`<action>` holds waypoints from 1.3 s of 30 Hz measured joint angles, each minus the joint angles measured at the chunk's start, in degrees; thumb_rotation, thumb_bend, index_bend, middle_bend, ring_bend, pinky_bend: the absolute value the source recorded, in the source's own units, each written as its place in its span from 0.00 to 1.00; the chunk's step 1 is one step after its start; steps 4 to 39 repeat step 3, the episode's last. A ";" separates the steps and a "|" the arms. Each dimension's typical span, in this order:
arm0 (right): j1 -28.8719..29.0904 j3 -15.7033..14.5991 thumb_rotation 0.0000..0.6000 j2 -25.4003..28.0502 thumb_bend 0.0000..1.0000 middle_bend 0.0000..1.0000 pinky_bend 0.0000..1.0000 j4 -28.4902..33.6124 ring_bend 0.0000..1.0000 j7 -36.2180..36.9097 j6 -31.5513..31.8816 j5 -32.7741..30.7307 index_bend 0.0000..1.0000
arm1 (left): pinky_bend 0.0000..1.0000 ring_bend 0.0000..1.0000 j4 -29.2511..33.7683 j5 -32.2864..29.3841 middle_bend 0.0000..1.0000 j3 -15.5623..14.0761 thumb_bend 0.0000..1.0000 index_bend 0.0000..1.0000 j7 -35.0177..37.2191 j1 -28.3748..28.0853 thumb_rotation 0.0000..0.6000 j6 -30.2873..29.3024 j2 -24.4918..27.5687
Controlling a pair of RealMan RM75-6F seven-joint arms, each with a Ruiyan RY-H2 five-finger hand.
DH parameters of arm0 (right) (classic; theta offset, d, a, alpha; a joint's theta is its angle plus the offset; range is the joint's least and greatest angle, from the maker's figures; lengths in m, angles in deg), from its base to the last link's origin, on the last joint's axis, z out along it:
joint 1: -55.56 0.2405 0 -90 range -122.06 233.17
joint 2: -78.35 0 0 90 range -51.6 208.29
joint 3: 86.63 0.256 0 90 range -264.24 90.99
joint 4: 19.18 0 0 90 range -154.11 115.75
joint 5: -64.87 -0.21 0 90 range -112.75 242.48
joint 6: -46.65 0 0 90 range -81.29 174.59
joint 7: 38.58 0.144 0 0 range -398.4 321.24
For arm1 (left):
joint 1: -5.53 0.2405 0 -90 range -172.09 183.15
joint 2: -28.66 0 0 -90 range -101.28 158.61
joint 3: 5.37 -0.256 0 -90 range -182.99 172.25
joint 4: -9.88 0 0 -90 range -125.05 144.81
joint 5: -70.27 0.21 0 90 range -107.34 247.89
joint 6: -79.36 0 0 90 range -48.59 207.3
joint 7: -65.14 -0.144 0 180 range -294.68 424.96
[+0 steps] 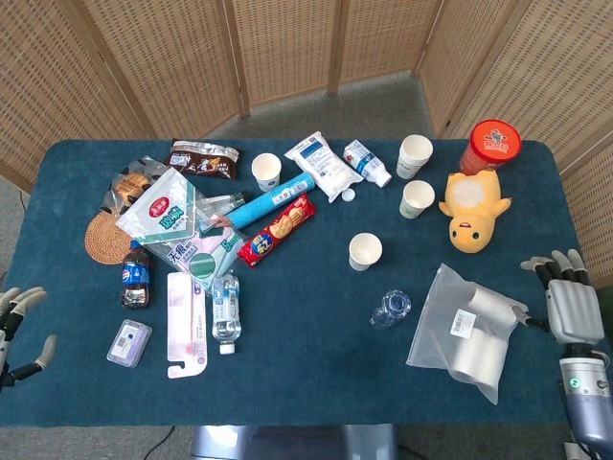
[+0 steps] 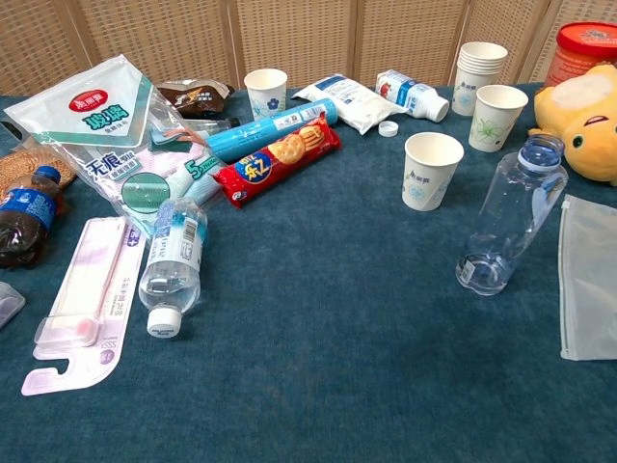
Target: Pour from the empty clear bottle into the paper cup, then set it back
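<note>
Empty clear bottle [image 2: 508, 214] upright on the blue counter [image 1: 306, 369], well left of the right hand [image 1: 571, 300], paper cup [image 1: 365, 251] near it, both hands spread and holding nothing, left hand [image 1: 13, 326] at the counter's left edge

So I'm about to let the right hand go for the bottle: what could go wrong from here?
The clear bottle stands uncapped, empty and light, so a sideways touch may topple it. The nearest paper cup stands close beside it and could be knocked. The right hand must cross the plastic pouch and may drag it.
</note>
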 measured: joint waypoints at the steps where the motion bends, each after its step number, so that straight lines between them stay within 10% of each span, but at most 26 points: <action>1: -0.18 0.03 1.00 0.06 0.21 0.26 0.00 0.36 0.09 -0.05 0.03 0.08 0.28 | 0.00 0.05 0.16 0.10 0.16 0.01 0.49 0.14 -0.18 0.03 0.55 -0.06 -0.01; 39: -0.50 0.14 1.00 0.14 0.21 0.26 0.00 0.81 0.09 -0.32 0.10 0.25 0.28 | 0.00 0.05 0.35 0.27 0.16 0.02 0.49 0.14 -0.48 -0.03 0.55 0.05 -0.02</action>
